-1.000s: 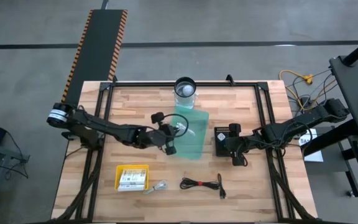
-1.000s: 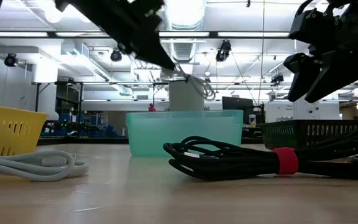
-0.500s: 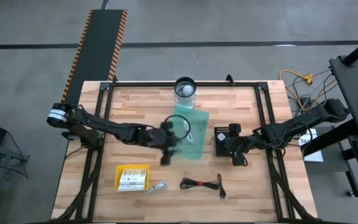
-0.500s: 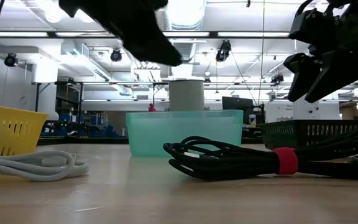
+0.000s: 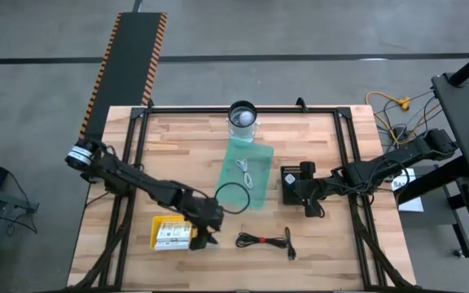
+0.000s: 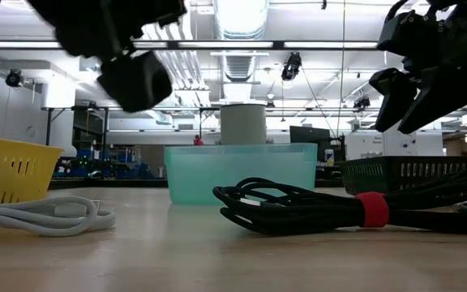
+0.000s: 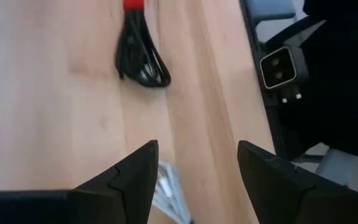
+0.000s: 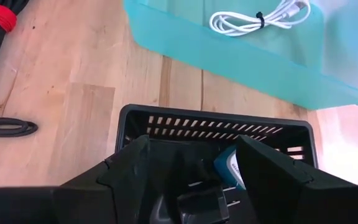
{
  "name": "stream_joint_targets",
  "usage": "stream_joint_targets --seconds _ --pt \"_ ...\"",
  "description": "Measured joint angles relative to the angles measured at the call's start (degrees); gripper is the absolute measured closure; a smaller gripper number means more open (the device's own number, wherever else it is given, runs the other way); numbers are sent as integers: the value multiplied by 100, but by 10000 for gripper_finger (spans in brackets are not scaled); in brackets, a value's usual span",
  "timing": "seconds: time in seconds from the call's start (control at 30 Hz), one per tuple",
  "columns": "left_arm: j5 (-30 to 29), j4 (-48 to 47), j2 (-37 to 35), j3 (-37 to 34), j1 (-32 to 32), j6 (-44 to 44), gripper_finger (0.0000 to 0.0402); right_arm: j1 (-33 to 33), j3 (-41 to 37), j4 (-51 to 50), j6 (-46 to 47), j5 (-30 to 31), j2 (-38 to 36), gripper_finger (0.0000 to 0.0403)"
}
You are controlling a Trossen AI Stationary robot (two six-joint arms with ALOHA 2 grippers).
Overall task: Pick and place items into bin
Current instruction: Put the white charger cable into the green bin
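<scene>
The teal bin [image 5: 247, 175] stands mid-table with a short white cable [image 8: 257, 18] lying in it. My left gripper [image 7: 197, 149] is open and hangs near the front edge [image 5: 208, 234], above a second white cable [image 7: 166, 190] that lies on the table beside a yellow tray of white cards [image 5: 173, 232]. To its right, a coiled black cable [image 5: 263, 240] with a red tie lies on the wood. My right gripper [image 8: 194, 146] is open, above a black basket [image 8: 216, 127] that holds a black plug [image 8: 204, 205] and a blue-white piece [image 8: 232, 168].
A clear round container [image 5: 243, 116] stands at the far edge behind the bin. A thin black loop [image 5: 233, 198] shows at the bin's near left corner. Bare wood lies left of the bin and along the near right.
My left gripper has opened over the bin and let go of the white cable, which now lies in the bin. It has then swung toward the table's near edge and leftward, down to the white cable beside the yellow tray.
</scene>
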Motion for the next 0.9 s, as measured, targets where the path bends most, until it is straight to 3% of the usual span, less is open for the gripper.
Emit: stream_joint_targets --seconds 0.17,0.3,0.67,0.9 --pt "-70 -28 343 33 -222 -732 199 0 0 -4 -9 0 1 179" --pt "40 -34 608 42 -385 -830 199 1 0 -5 -9 -2 1 179" --pt "-98 -270 978 21 -418 -1966 199 0 0 1 -95 -3 1 179" --pt "-75 -248 1260 70 -414 -2173 199 0 0 4 -178 -4 1 179"
